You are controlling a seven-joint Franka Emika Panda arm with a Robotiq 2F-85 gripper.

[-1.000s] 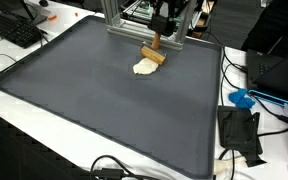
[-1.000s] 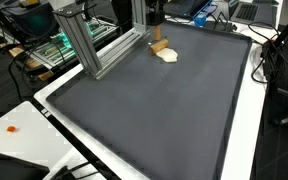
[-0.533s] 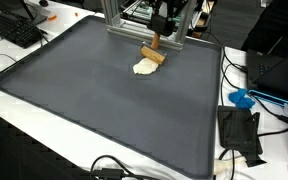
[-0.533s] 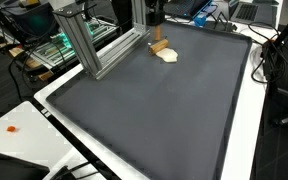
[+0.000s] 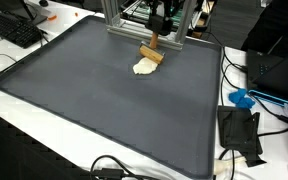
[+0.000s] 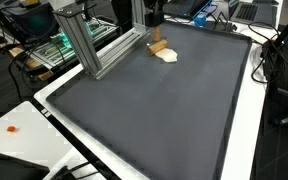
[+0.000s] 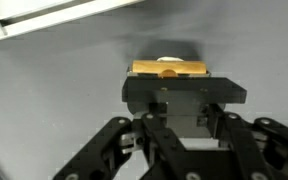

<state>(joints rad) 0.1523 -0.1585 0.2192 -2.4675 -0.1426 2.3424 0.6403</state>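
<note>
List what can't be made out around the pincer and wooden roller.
How firmly the pincer grips the wooden roller's mount: too small in both exterior views; its own body covers the contact in the wrist view.
What the cream lump is: tiny in both exterior views, a sliver behind the roller in the wrist view.
The arm: cut off at both exterior views' top edge.

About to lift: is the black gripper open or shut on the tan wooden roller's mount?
Shut. In the wrist view the black gripper holds the tan wooden roller by its dark mount, which sits between its jaws.
</note>
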